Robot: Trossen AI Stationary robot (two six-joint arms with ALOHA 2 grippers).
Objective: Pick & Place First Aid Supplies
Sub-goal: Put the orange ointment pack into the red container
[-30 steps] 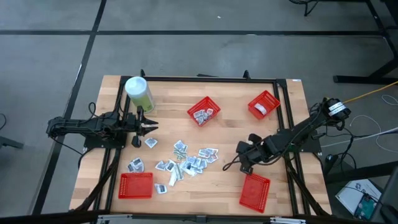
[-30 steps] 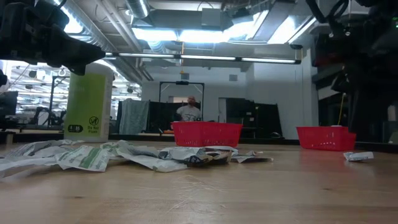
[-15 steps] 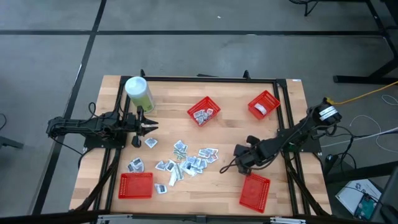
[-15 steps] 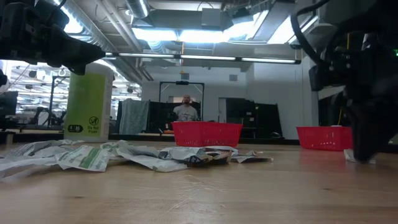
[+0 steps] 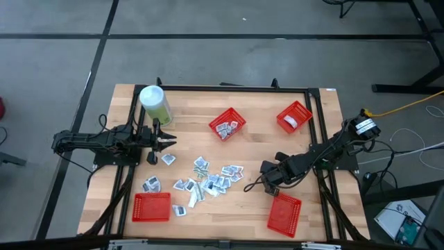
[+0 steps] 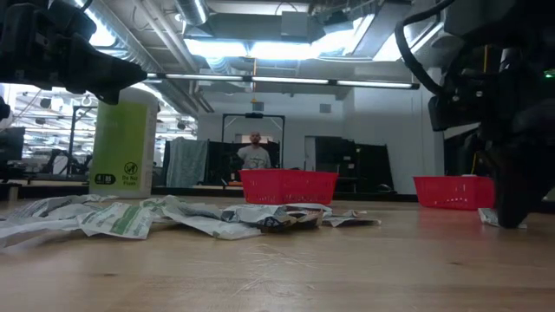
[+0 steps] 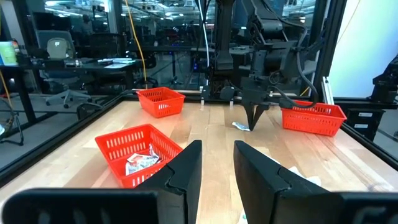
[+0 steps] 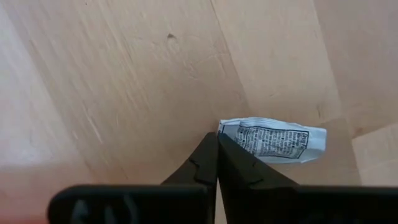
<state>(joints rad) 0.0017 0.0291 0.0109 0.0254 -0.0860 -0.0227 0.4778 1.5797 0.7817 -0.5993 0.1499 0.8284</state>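
Note:
Many small white-grey packets (image 5: 208, 178) lie loose at the table's middle; they also show in the low view (image 6: 165, 217). One small printed packet (image 8: 273, 142) lies flat on the wood apart from them, toward the right. My right gripper (image 5: 266, 182) stands down at the table, shut at this packet's corner; it also shows in the low view (image 6: 512, 212). My left gripper (image 7: 217, 163) is open and empty, held level above the table's left part (image 5: 166, 141), beside the pale-green canister (image 5: 155, 103). My right gripper has its two shut fingertips at the packet's corner (image 8: 222, 129), coming from above and pointing down. The tips hide whether the corner lies between them. The rest of the packet lies flat on the table to one side of the fingers.
Four red mesh baskets stand around: one at the far middle (image 5: 227, 123) with packets in it, one at the far right (image 5: 294, 116) with a white item, one at the near left (image 5: 151, 207), one at the near right (image 5: 284, 212) close to my right gripper.
My right gripper has come down to the table top and a little toward the table's left edge, ending at the lone packet. The packet has stayed on the wood.

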